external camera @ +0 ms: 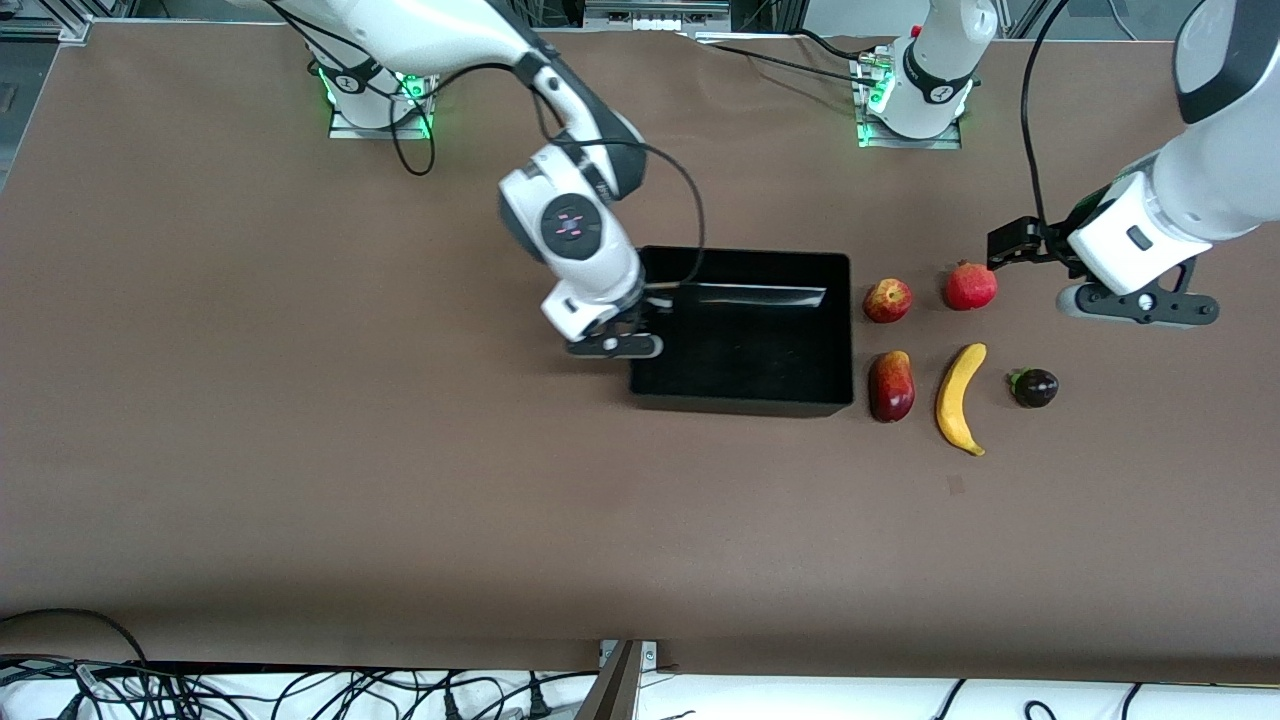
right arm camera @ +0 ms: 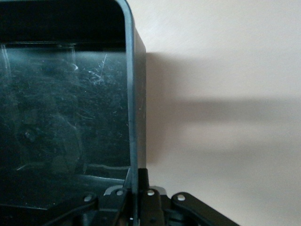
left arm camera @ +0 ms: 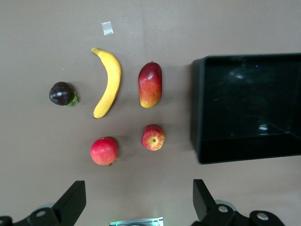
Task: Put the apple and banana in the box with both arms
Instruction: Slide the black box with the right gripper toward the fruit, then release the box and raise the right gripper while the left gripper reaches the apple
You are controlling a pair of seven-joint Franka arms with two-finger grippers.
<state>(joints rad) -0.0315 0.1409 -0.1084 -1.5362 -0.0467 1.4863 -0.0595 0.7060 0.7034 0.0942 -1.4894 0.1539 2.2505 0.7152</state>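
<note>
Front view has the right gripper (external camera: 617, 335) clamped on the box (external camera: 745, 402) wall, apparently steadying it, while the left gripper (external camera: 1050, 250) hangs spread just right of the pomegranate, with the apple (external camera: 887, 300) and banana (external camera: 959, 396) both on the table beside the box.

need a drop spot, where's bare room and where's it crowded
The box is empty, though the right gripper is clamped on its wall. Crowded beside it: apple, pomegranate, mango, banana, mangosteen. The left gripper hovers open over there.
</note>
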